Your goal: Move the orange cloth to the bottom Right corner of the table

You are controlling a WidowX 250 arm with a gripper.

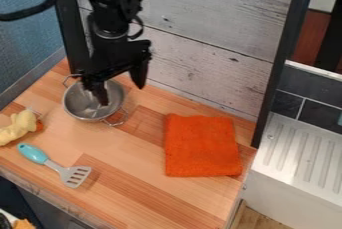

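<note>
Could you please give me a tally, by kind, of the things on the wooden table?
Cloth, orange: 1
Metal pot: 1
Spatula: 1
Yellow item, kind unclear: 1
Total: 4, leaving out the small bits at the yellow item's right side, which I cannot tell apart from it.

High, slanted view facing downward
</note>
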